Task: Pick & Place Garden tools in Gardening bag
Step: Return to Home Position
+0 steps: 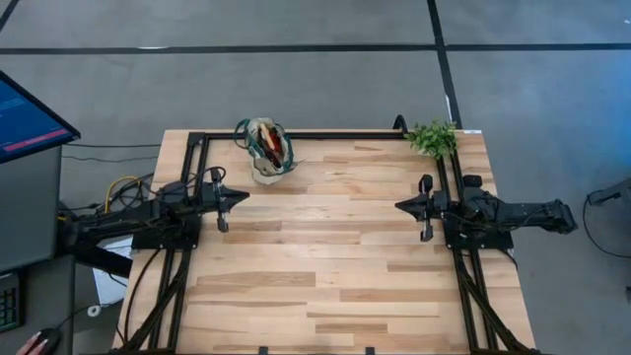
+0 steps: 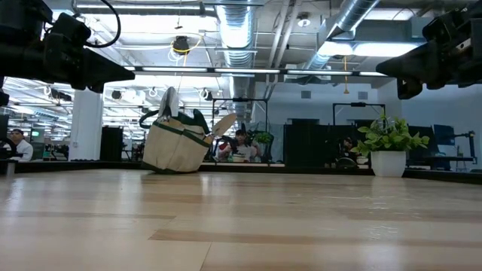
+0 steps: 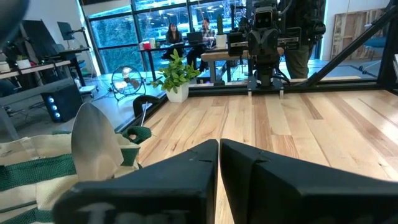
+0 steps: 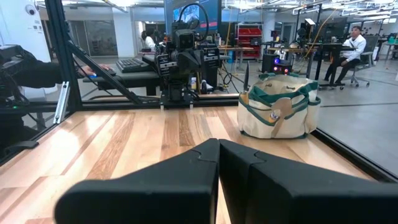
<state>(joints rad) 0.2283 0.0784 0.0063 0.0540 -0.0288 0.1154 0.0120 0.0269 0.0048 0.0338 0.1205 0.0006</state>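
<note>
- Overall, one gardening bag (image 1: 268,150) stands on the table at the far edge, on the left arm's side and just beside the black frame rail. In the low view it sits tilted rather than square.
- Every one of the garden tools in view sits in that bag. One silver trowel blade (image 3: 93,140) sticks up out of the mouth, one wooden handle (image 2: 224,124) slants out of the side nearer the plant, and one red piece (image 1: 279,150) shows inside. The tools overlap, so I cannot give a full count.
- One left gripper (image 1: 243,195) hangs above the left half of the table, near the bag but apart from it. Its fingers are pressed together with nothing between them.
- One right gripper (image 1: 398,205) hangs above the right half, well apart from the bag. Its fingers are likewise closed together and empty. The two grippers face each other across the boards.
- One leafy plant (image 1: 432,138) in a white pot stands at the far right corner.
- Surface: one table (image 1: 325,276) of light wooden planks, edged by the black frame.
- Room: the floor around the table is grey with dark lines, and one monitor (image 1: 25,118) sits off the left side. Beyond the table is an open office with ceiling ducts and desks, where several seated people (image 3: 174,34) are too far off to count surely.
</note>
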